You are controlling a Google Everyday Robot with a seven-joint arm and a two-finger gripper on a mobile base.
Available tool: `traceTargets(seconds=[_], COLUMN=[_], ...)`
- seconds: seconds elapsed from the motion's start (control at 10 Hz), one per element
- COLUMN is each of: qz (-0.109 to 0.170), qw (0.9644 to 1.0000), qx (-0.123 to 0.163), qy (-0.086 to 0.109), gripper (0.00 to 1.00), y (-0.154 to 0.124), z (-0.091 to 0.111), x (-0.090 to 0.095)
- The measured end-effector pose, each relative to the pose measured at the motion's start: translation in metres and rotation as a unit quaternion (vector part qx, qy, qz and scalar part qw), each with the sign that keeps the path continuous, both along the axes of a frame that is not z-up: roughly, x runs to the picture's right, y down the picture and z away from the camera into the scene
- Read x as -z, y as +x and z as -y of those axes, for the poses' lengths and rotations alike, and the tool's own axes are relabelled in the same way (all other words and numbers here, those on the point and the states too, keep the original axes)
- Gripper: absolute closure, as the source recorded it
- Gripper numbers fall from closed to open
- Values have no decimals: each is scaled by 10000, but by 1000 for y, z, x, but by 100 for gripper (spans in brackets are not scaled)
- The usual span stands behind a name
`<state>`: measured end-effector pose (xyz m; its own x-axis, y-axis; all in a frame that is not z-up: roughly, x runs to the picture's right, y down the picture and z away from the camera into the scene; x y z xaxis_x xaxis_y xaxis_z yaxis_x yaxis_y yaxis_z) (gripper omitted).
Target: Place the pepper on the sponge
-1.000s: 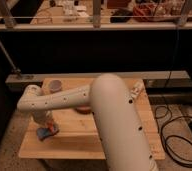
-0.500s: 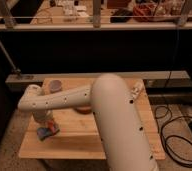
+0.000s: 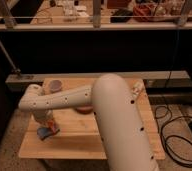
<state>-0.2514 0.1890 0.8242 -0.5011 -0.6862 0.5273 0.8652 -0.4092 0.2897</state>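
Camera view: the wooden table (image 3: 81, 142) fills the lower centre, and its bare front strip and left edge are open. The arm (image 3: 114, 117) crosses from lower right to left. The gripper (image 3: 45, 121) hangs at centre left, directly over the sponge (image 3: 44, 133); whether it is clenched or released cannot be told. The pepper (image 3: 51, 126) shows orange at the sponge's top, under the gripper. The contents of the pale cup (image 3: 55, 85) at upper left and of the brown dish (image 3: 83, 108) are not discernible. Nothing has visibly shifted since the earlier frames.

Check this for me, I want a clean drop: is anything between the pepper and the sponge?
Nothing visible does. The gripper is low over the front left of the table, with the pepper right at the sponge. The pinkish cup and brown dish sit farther back, apart.
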Motion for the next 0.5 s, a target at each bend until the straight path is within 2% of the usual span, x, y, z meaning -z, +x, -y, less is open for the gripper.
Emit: traceTargets(seconds=[0.5], qz=[48], qw=[10000], qx=[31], qy=[16], gripper=[90], y=[1], z=[0], x=[-1])
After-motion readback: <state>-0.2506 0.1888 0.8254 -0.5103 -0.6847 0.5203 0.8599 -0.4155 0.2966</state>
